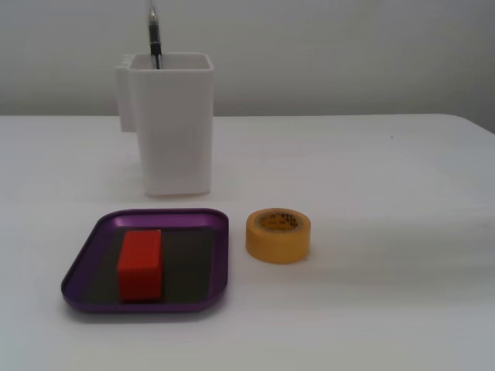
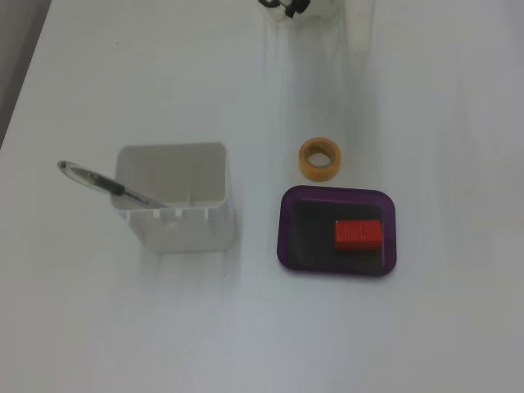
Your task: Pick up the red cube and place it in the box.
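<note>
The red cube lies flat on the dark floor of the box, a shallow purple tray. In a fixed view it is left of the tray's middle. In the other fixed view the red cube lies in the right half of the box. Nothing touches the cube. A small dark and white part of the arm pokes in at the top edge of that view, far from the box. Its fingers do not show.
A yellow tape roll lies on the white table beside the box. A tall white square container holds a pen and stands near the box.
</note>
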Motion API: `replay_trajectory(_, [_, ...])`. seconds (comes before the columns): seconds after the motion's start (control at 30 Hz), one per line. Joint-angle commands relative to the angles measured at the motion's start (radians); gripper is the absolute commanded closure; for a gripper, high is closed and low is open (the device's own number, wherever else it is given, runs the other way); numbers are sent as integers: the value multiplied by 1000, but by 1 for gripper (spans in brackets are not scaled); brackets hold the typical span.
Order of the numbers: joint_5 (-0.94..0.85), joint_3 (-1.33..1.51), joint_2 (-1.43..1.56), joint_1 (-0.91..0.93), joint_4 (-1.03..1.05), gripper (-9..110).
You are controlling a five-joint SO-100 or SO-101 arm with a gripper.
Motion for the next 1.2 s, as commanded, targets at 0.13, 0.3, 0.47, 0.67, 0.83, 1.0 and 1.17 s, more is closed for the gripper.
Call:
replay_trajectory(0.13, [8, 465, 357, 5, -252, 78])
replay_trajectory(0.3, [8, 850, 592, 5, -451, 78])
replay_trajectory(0.47, [0, 1144, 824, 6, -577, 78])
replay_trajectory(0.67, [8, 1358, 1054, 26, -577, 78])
replay_trajectory(0.83, [0, 1477, 1206, 130, -583, 78])
replay_trajectory(1.0, [0, 1583, 1344, 156, -571, 78])
replay_trajectory(1.17, [0, 1723, 1494, 153, -569, 79])
